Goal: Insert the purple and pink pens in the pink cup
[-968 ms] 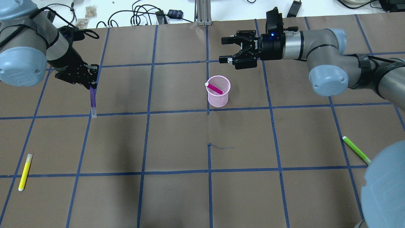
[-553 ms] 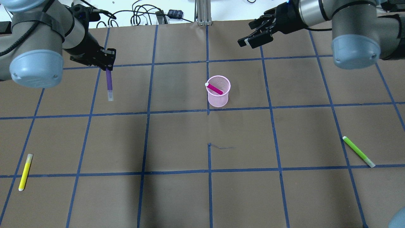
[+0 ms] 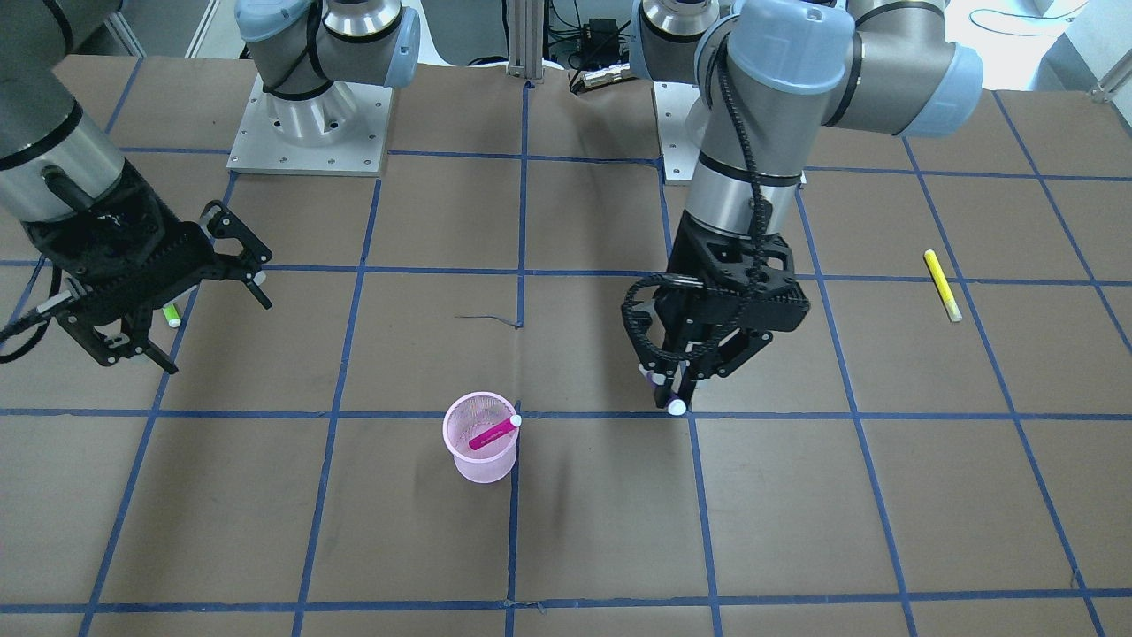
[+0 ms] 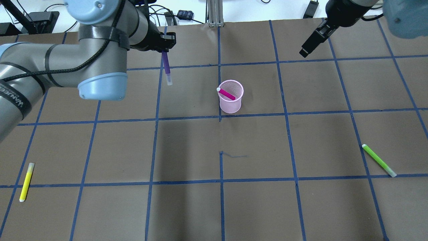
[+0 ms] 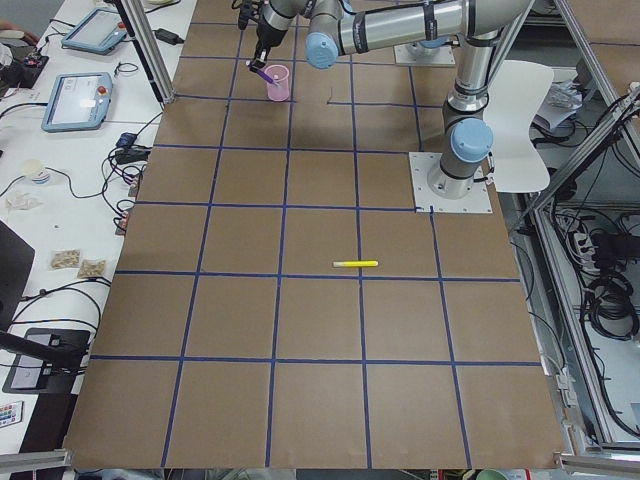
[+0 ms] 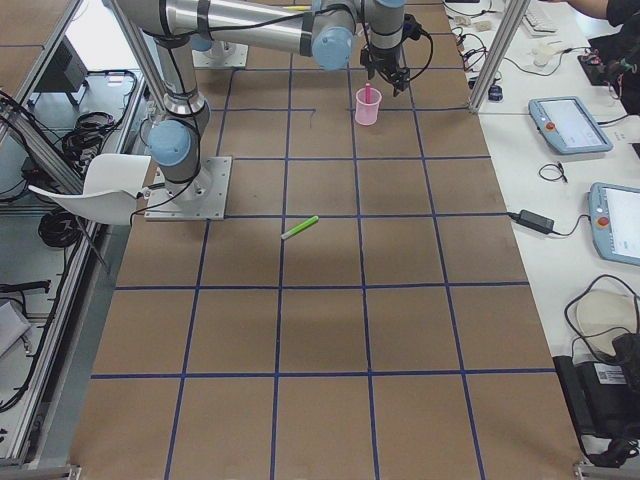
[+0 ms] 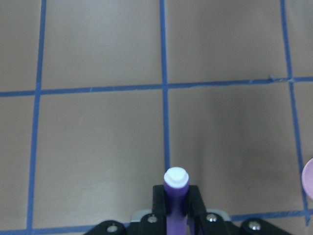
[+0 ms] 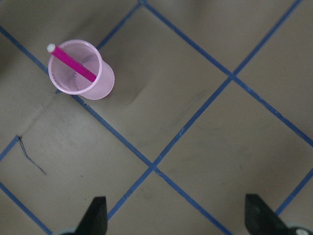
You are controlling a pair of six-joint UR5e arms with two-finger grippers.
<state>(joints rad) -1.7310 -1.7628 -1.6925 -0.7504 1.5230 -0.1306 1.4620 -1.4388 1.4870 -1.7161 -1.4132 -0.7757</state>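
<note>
Pink mesh cup stands upright on the brown table, and the pink pen leans inside it with its white end over the rim. The purple pen hangs white tip down, well to the cup's left in the overhead view, its upper end clamped in the left gripper. The right gripper hovers well off the cup's other side, its jaws spread wide apart

Pink mesh cup, smooth plastic pink pen, matt brown paper table cover.
</note>
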